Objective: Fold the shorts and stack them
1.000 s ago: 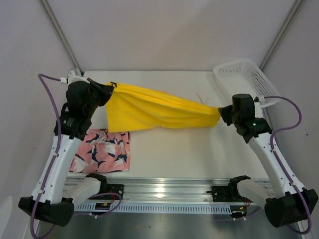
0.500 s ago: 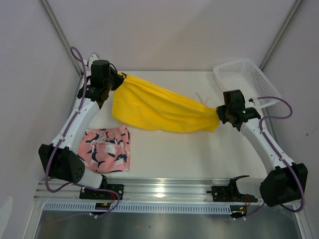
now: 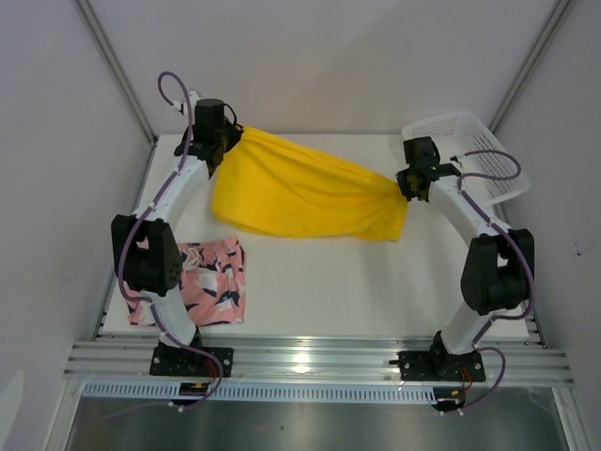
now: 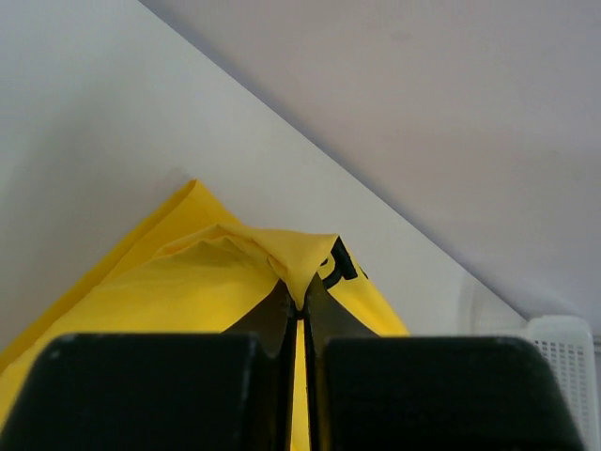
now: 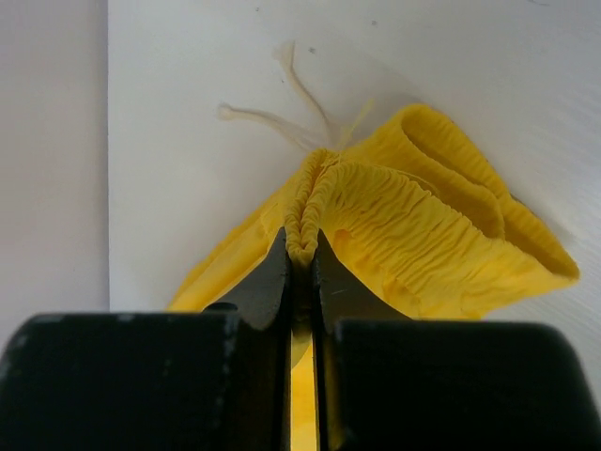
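Stretching the yellow shorts (image 3: pixel 300 193) taut over the far table | left gripper (image 3: pixel 228 141) pinches the far-left corner, right gripper (image 3: pixel 406 186) clamps the waistband at right | pink shorts (image 3: pixel 211 287) lie near-left | next, likely: lower flat, fold, stack on pink.

The plain bright yellow fabric shorts (image 3: pixel 300 193) are stretched out across the far part of the white table (image 3: pixel 319 282). The left gripper (image 3: pixel 232 139) pinches one corner beside a small dark logo (image 4: pixel 340 263). The right gripper (image 3: pixel 406 186) pinches the gathered elastic waistband (image 5: pixel 376 225), from which pale drawstrings (image 5: pixel 282 113) trail. The cloth between sags in loose folds. The pink shorts with navy-and-white leafy print (image 3: pixel 214 282) lie flat near the front left, close to the yellow pair.
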